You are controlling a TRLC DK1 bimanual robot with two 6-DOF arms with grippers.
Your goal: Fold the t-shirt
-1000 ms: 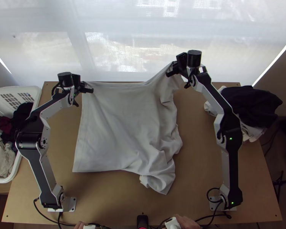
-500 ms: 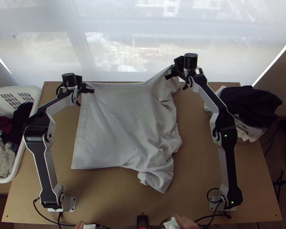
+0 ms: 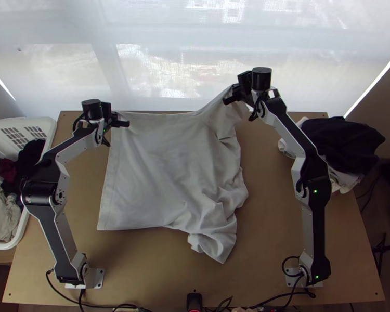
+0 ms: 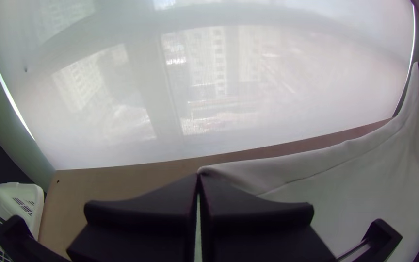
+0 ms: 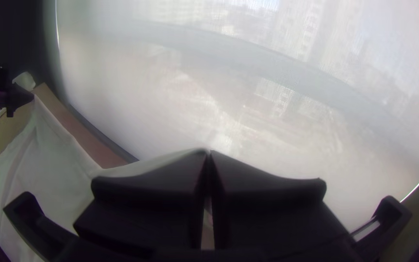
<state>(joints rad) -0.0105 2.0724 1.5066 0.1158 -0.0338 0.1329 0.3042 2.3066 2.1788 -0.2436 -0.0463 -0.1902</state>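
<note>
In the top view my left gripper [image 3: 123, 124] is at the far left corner of the white t-shirt [image 3: 158, 171], and my right gripper [image 3: 229, 99] holds its far right part higher up. The cloth hangs between them along a taut far edge and lies on the table toward the near side, its right side rumpled and bunched. The left wrist view has my left gripper [image 4: 199, 180] closed on a corner of the shirt [image 4: 364, 179]. In the right wrist view my right gripper [image 5: 208, 157] is closed on the shirt [image 5: 49, 160] too.
A white basket [image 3: 26, 218] with clothes stands at the left edge of the table [image 3: 268, 234]. Dark and light garments [image 3: 343, 143] lie piled at the far right. Behind the far edge is a pale window blind [image 3: 158, 57].
Over the last half second my right gripper has risen slightly and my left one shifted very little. Since a second ago the shirt's near edge has slid slightly toward the far side.
</note>
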